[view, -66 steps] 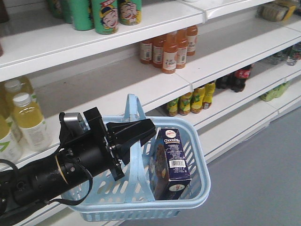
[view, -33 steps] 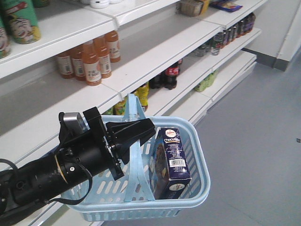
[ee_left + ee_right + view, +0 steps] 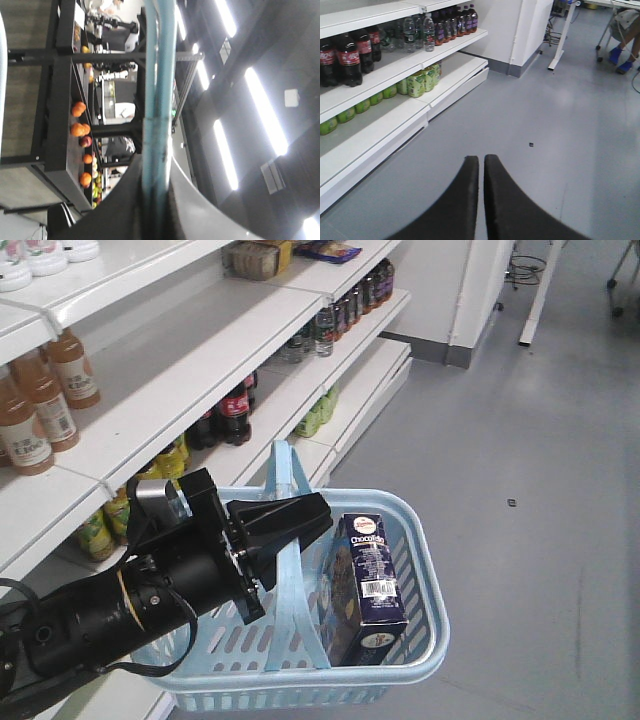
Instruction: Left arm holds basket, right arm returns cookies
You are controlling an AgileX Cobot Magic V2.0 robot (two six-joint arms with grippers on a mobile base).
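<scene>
The light blue basket [image 3: 420,635] hangs from my left gripper [image 3: 305,520], which is shut on its looped handles [image 3: 285,475]. In the left wrist view the handle [image 3: 159,75] runs up between my closed jaws. The dark navy cookies box [image 3: 368,575] stands upright inside the basket at its right side. My left arm [image 3: 130,605] reaches in from the lower left. My right gripper [image 3: 481,161] shows only in the right wrist view, shut and empty above the grey floor.
White store shelves [image 3: 190,360] run along the left with orange drink bottles [image 3: 40,405], cola bottles [image 3: 230,415] and green cans [image 3: 417,82]. Grey floor [image 3: 520,490] lies to the right. A white wall corner [image 3: 470,300] stands at the back.
The whole view has swung along the shelves toward the aisle's end; the orange bottles slid left and more floor shows. The basket, box and left gripper keep the same hold.
</scene>
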